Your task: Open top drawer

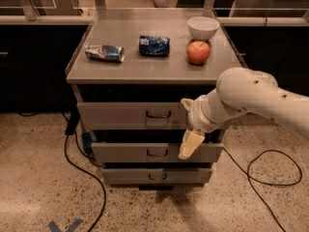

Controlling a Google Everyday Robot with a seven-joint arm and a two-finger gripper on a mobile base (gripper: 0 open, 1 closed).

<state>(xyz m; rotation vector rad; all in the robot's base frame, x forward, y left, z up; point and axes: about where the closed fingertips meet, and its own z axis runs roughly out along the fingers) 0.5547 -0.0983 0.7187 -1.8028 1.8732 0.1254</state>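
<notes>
I judge the job barely begun: the wide grey metal top drawer (120, 116) looks unpulled, with my cream-coloured gripper (191, 143) hanging right of and below its dark loop handle (158, 114) (clenched or released, I cannot tell).

The grey desk (145, 69) carries four things: a crushed can (105, 52) lying at the left, a blue packet (154, 46), perhaps a snack bag, in the middle, and a red apple (199, 52) just beside a white bowl (203, 27) at the right. The claw (190, 145) hangs below the desk's front edge, toward the right.
</notes>
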